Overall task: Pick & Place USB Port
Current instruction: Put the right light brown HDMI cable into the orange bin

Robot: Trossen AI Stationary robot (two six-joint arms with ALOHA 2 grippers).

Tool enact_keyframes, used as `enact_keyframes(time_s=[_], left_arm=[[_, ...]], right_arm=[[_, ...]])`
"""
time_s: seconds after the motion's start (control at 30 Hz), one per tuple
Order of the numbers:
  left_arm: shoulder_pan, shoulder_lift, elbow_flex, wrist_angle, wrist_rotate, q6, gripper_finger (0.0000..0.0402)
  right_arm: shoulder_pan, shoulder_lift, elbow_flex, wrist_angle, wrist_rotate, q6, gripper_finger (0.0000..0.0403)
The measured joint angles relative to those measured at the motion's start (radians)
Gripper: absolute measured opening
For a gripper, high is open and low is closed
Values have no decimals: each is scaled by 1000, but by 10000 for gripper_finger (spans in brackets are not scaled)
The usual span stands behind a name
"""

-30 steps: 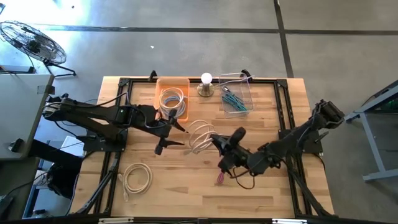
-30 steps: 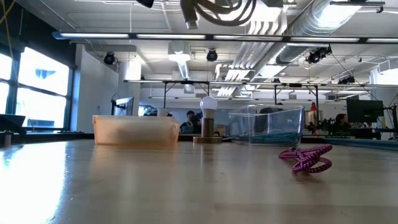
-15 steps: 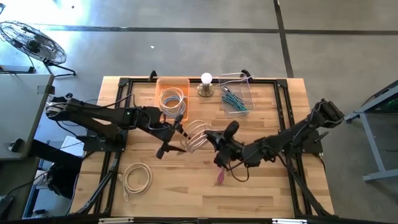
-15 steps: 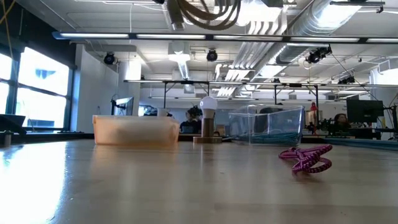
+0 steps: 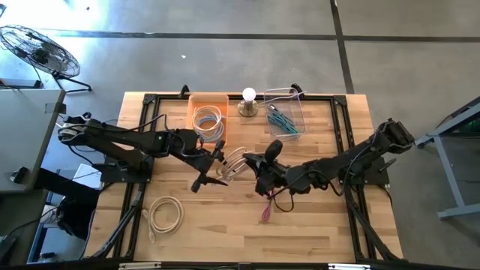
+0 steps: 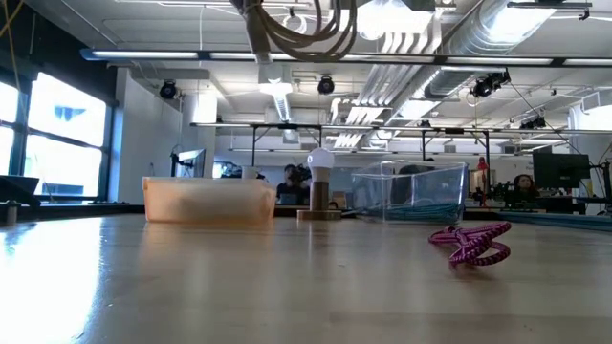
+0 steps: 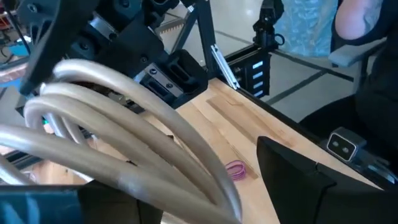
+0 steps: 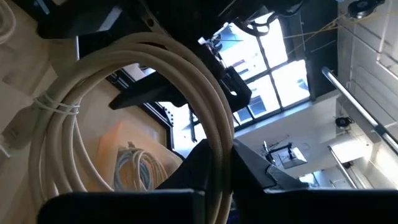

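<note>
From above, the right gripper [image 5: 251,166] holds a coiled white cable [image 5: 235,163] in the air over the middle of the table [image 5: 330,225]; the left gripper [image 5: 212,166] is at the coil's other side, whether its jaws grip I cannot tell; the orange bin [image 5: 208,101] with another coil is just behind.

In the low view the coil [image 6: 306,24] hangs high; a purple cable [image 6: 470,243] lies on the table.

In the right wrist view the fingers [image 8: 211,163] are closed around the cable's strands [image 8: 205,93].

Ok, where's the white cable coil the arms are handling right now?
In the high view the white cable coil is held off the table near its centre, between the left tool and right tool, just in front of the orange bin.
</note>
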Motion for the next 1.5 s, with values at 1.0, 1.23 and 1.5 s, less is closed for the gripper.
enact_keyframes(time_s=[1.0,1.23,1.5], left_arm=[[54,0,-2,1,42,133,25],[127,-2,-1,-55,-22,148,20],[266,-52,0,-340,-521,219,20]], right_arm=[[137,0,0,16,95,59,162],[225,0,0,29,265,27,181],[265,0,0,-38,421,100,179]])
